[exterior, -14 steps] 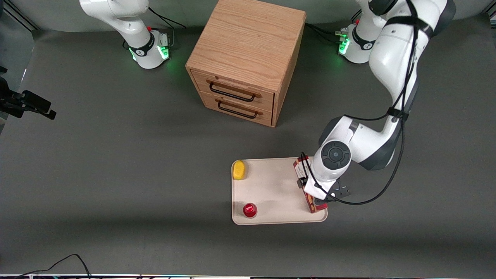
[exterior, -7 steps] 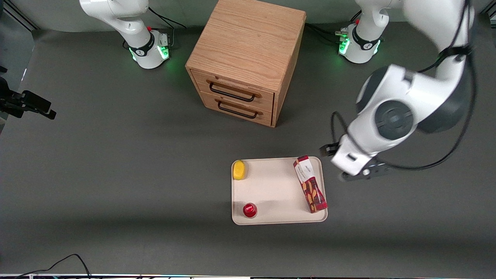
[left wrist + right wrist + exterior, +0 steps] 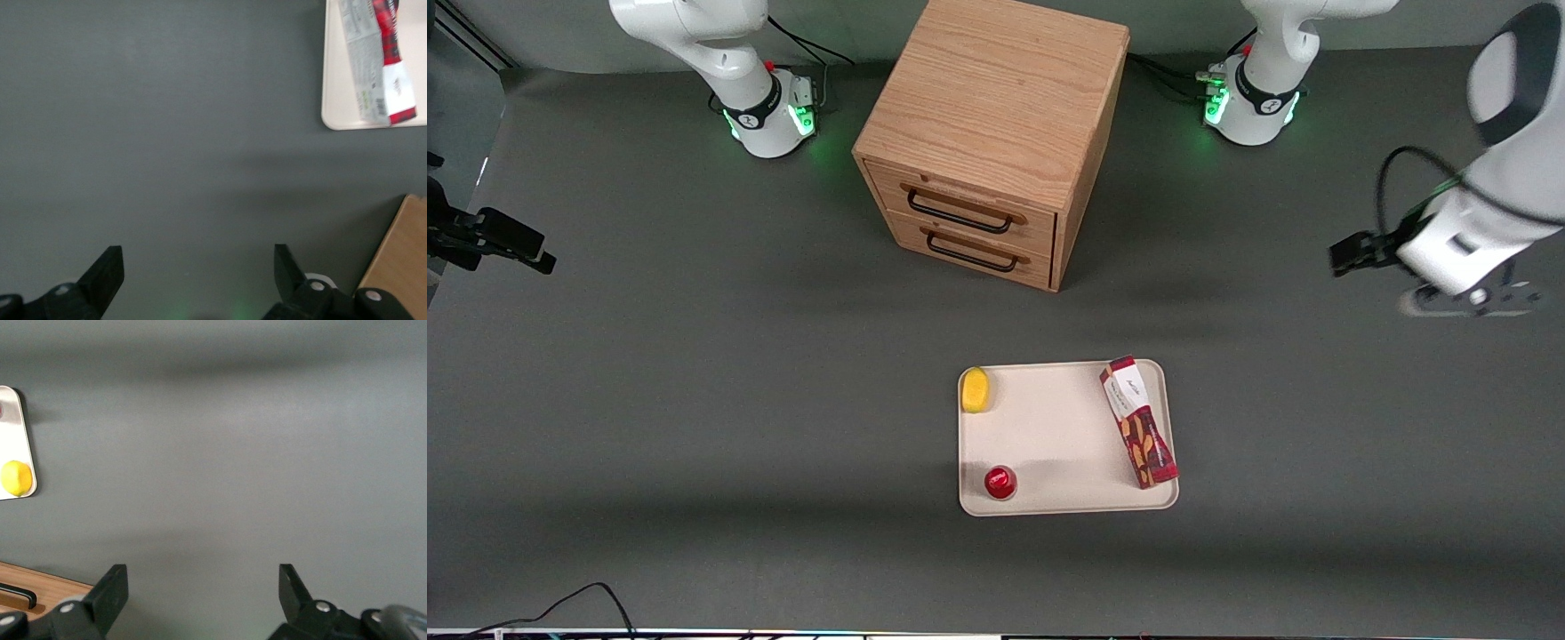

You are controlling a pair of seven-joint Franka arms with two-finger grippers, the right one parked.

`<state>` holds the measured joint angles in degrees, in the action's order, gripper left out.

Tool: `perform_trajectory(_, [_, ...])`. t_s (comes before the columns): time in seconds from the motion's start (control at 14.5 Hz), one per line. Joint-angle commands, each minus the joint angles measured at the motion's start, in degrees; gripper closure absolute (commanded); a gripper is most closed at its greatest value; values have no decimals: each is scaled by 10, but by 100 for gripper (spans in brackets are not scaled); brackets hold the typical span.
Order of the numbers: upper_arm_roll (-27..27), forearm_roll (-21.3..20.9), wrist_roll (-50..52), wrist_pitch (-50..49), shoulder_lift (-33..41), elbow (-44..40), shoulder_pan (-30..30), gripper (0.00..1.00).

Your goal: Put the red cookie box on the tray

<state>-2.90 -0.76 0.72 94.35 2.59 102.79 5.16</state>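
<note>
The red cookie box (image 3: 1138, 434) lies flat on the cream-white tray (image 3: 1058, 427), along the tray's edge toward the working arm's end. The box (image 3: 393, 53) and a corner of the tray (image 3: 339, 100) also show in the left wrist view. My left gripper (image 3: 1463, 300) hangs above the bare table, well away from the tray toward the working arm's end and farther from the front camera. Its fingers (image 3: 107, 270) stand wide apart with nothing between them; the gripper (image 3: 197, 267) is open and empty.
A yellow lemon-like object (image 3: 975, 389) and a small round red cap (image 3: 1000, 481) also sit on the tray. A wooden two-drawer cabinet (image 3: 987, 133) stands farther from the front camera than the tray. A cable (image 3: 587, 596) lies near the table's front edge.
My gripper has let go of the cookie box, risen, and swung away toward the working arm's end of the table. The box stays lying on the tray.
</note>
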Motion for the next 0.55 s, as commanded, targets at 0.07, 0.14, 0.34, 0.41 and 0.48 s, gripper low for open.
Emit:
perform_trajectory(0.07, [-54,-15,-93,22,43,34,6,0])
perform_trajectory(0.14, [-61,-15,-97,27,42,34,6,0])
perform_trajectory(0.34, [-64,-13,-91,22,39,29,6,0])
perform_trajectory(0.41, [-64,-13,-82,19,39,28,6,0])
perform_trajectory(0.48, [-64,-13,-79,17,39,27,6,0])
